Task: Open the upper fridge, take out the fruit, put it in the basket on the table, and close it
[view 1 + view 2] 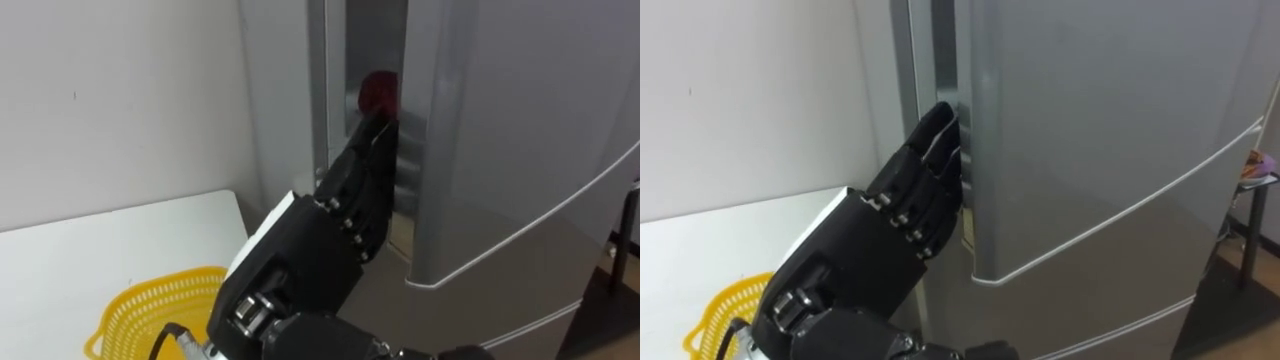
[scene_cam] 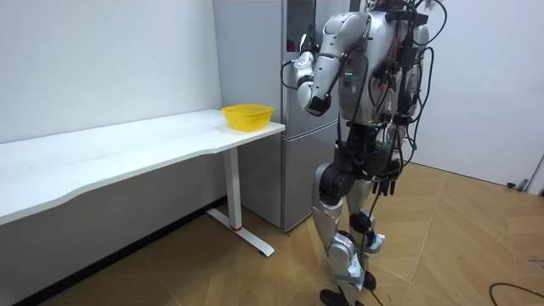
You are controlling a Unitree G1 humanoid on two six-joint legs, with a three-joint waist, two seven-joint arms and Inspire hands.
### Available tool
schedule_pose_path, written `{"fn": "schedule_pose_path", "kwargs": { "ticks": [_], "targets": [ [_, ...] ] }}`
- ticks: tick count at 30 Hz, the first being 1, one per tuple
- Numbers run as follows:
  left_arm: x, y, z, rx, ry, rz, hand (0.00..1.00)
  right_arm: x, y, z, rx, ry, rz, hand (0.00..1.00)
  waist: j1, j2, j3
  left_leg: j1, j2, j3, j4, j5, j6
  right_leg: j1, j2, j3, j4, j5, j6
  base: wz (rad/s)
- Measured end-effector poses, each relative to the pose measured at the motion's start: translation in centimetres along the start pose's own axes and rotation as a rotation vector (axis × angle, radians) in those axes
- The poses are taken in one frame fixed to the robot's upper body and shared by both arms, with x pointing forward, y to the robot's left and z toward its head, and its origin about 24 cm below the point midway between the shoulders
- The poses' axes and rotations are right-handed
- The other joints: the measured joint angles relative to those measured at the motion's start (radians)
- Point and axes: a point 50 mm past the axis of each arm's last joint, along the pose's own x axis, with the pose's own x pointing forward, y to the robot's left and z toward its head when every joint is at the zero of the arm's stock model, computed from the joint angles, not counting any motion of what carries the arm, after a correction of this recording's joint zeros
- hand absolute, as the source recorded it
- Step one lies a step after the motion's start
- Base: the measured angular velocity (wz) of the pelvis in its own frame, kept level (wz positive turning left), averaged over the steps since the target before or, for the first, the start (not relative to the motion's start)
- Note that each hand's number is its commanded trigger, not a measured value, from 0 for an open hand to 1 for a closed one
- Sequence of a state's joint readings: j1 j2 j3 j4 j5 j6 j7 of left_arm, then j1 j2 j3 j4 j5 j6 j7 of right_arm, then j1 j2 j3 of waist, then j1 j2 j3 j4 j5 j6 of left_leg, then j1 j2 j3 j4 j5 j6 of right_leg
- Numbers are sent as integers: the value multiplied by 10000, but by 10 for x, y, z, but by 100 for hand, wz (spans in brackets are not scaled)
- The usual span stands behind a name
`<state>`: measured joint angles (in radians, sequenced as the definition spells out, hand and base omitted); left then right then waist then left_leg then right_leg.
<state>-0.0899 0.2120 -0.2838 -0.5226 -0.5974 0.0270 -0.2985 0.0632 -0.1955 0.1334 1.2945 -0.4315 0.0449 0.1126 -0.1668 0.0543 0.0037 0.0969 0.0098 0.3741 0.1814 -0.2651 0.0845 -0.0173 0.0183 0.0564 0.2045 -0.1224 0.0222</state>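
Standing at the tall grey fridge point(image 2: 291, 170), just past the end of the white bench point(image 1: 90, 250), the robot holds its left hand point(image 1: 350, 205) up in the narrow gap beside the upper door point(image 1: 500, 150), which is slightly ajar. The fingers point(image 1: 372, 140) are nearly straight and lie side by side, curled round nothing. A dark red thing point(image 1: 378, 92) (too dim to name) sits inside the upper compartment just above the fingertips; whether they touch it cannot be told. A yellow mesh basket point(image 1: 150, 305) rests on the bench near its fridge end.
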Motion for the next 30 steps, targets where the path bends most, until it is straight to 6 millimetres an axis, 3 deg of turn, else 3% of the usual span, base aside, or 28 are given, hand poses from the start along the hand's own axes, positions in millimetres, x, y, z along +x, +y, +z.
{"fn": "schedule_pose_path", "kwargs": {
  "ticks": [19, 28, 30],
  "targets": [
    [2, -10, -5, -283, 119, -619, 0, -1, 0, -4, -18, 52, 90, 0, -454, -15, -5, 89, -1, 613, -19, -95, 167, -17, -22, 249, -20, 251, 125, -4],
    [12, -27, -7, -446, 237, -2502, 0, -1, -1, 0, -60, -80, 296, 0, -504, -34, 6, 183, -1, 1182, -139, -84, 191, -101, -31, 264, -12, 335, 142, -10],
    [21, -38, -7, -506, 280, -3389, 0, 0, -3, 3, -43, -151, 260, 0, -685, -25, 4, 170, -1, 1230, -155, -91, 203, -122, -27, 243, -33, 360, 148, -10]
  ]
}}
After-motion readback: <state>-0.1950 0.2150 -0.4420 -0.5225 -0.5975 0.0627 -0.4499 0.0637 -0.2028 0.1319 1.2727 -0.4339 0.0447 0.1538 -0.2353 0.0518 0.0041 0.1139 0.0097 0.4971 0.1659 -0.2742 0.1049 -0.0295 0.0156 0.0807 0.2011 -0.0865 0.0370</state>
